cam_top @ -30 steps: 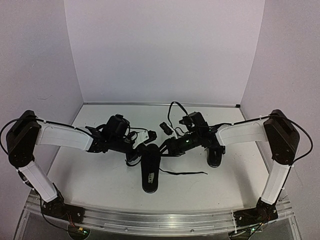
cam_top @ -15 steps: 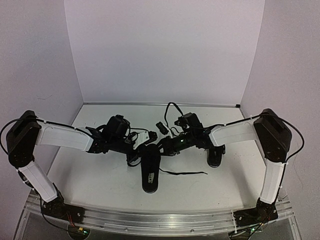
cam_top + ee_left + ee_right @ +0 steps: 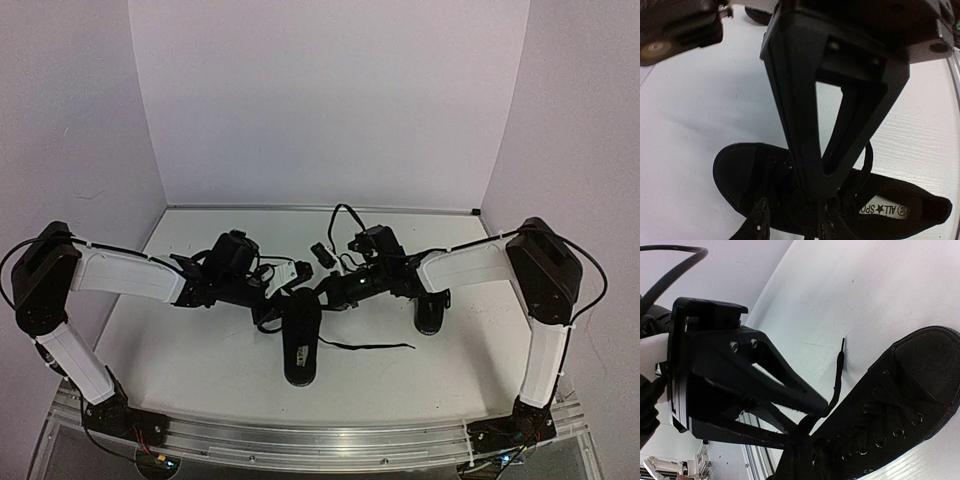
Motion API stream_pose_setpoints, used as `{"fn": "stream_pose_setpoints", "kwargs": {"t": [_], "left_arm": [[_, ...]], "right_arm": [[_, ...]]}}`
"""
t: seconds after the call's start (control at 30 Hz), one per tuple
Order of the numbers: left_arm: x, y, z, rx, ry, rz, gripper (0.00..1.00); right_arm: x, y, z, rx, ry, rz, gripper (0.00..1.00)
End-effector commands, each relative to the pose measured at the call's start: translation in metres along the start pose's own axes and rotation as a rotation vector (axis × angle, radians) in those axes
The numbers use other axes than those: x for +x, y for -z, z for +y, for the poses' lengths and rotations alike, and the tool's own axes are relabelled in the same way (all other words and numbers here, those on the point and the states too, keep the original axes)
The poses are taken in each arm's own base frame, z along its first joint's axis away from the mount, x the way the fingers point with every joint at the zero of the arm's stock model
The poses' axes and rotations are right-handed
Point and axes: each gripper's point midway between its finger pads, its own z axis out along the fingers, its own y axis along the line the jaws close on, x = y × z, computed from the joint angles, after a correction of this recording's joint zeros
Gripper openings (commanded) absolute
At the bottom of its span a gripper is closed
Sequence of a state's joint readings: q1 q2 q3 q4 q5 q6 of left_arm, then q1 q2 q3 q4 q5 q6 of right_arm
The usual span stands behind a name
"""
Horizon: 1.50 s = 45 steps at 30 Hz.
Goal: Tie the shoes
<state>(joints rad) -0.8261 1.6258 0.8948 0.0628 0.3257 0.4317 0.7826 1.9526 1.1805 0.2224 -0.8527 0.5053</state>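
Note:
One black shoe [image 3: 301,342] lies in the middle of the table, toe away from me. A second black shoe [image 3: 430,312] lies at the right, partly under the right arm. My left gripper [image 3: 281,301] and right gripper [image 3: 319,293] meet over the near shoe's lacing. In the left wrist view the fingers [image 3: 805,150] close to a point [image 3: 816,194] on the black laces above the shoe [image 3: 740,172], near its pale label [image 3: 886,209]. In the right wrist view the gripper [image 3: 816,416] pinches a lace [image 3: 839,372] beside the shoe [image 3: 900,400].
A loose lace end [image 3: 372,346] trails right across the white table [image 3: 180,350]. White walls [image 3: 330,100] close in the back and sides. A metal rail [image 3: 300,440] runs along the near edge by the arm bases.
The right arm has shifted slightly left and back toward the middle shoe. The left arm and both shoes have hardly moved.

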Motion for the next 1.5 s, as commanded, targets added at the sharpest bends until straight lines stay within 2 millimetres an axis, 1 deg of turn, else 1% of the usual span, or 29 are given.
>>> {"fn": "stream_pose_setpoints", "kwargs": {"t": [0.0, 0.13, 0.27, 0.33, 0.43, 0.7, 0.77, 1.0, 1.2, 1.37, 1.47], "left_arm": [[-0.006, 0.021, 0.005, -0.075, 0.004, -0.022, 0.42], [-0.003, 0.035, 0.002, -0.105, 0.022, -0.056, 0.56], [-0.007, 0.037, -0.005, -0.081, 0.053, -0.116, 0.72], [-0.007, 0.034, -0.007, -0.067, 0.063, -0.130, 0.75], [-0.008, 0.025, -0.008, -0.046, 0.069, -0.150, 0.75], [-0.015, -0.002, -0.009, 0.023, 0.088, -0.176, 0.64], [-0.016, -0.006, -0.009, 0.031, 0.094, -0.184, 0.59], [-0.022, -0.009, -0.010, 0.049, 0.100, -0.212, 0.40], [-0.026, -0.009, -0.014, 0.066, 0.105, -0.223, 0.29], [-0.027, -0.013, -0.018, 0.080, 0.110, -0.219, 0.24], [-0.026, -0.016, -0.021, 0.080, 0.107, -0.213, 0.24]], "right_arm": [[-0.015, 0.007, 0.018, -0.018, 0.055, -0.050, 0.00], [-0.014, 0.009, 0.018, -0.009, 0.055, -0.056, 0.00], [-0.014, 0.011, 0.020, -0.008, 0.055, -0.059, 0.00], [-0.014, 0.012, 0.021, -0.008, 0.056, -0.060, 0.00], [-0.014, 0.014, 0.023, -0.008, 0.058, -0.063, 0.00], [-0.014, 0.017, 0.025, -0.006, 0.061, -0.068, 0.00], [-0.014, 0.017, 0.024, -0.005, 0.059, -0.068, 0.00], [-0.013, 0.016, 0.022, 0.006, 0.055, -0.070, 0.00], [-0.015, 0.018, 0.020, 0.024, 0.049, -0.081, 0.00], [-0.017, 0.019, 0.019, 0.034, 0.048, -0.088, 0.00], [-0.016, 0.019, 0.017, 0.045, 0.041, -0.089, 0.00]]}}
